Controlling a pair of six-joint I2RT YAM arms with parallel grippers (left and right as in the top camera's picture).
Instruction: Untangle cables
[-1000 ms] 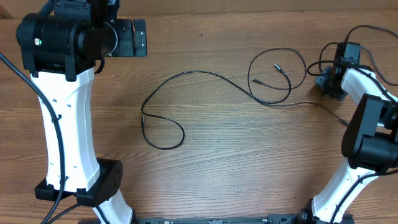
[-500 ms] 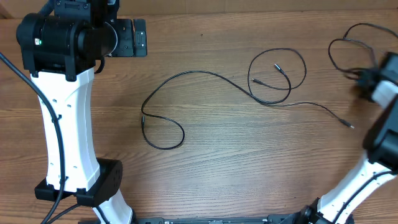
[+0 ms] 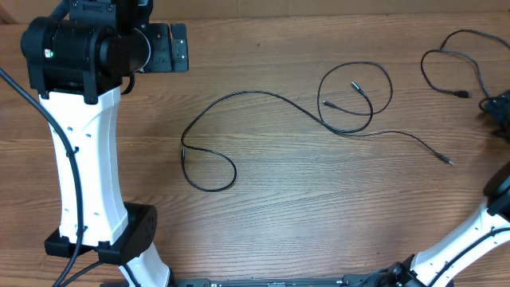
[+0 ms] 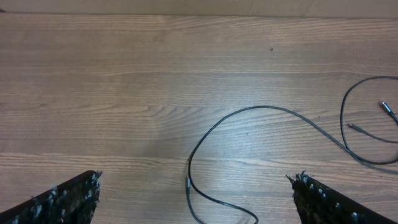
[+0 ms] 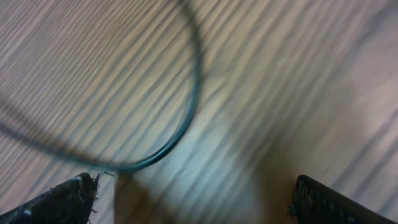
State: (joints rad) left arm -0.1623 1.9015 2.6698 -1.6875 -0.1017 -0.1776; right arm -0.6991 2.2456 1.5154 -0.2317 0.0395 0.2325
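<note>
The long cable point(image 3: 263, 96) lies across the middle of the surface point(image 3: 319, 231). It has a small loop at its left end, an arc through the centre and a coil at upper right, and a thin tail runs out toward the right edge. The front half of the surface below it is bare wood. The short cable point(image 3: 437, 57) lies curled in the far right corner, close to the back and right edges and well apart from the long one.

The left hand point(image 4: 195, 186) hangs released near the back edge, its fingers spread wide with nothing between them. The right hand point(image 5: 193, 190) is also released and empty, at the right edge beside the short cable, though its view is blurred.

A second ago the right hand was further in over the surface, with the short cable bunched at it. Now that cable lies free in an open loop. The long cable and the left arm have not moved.
</note>
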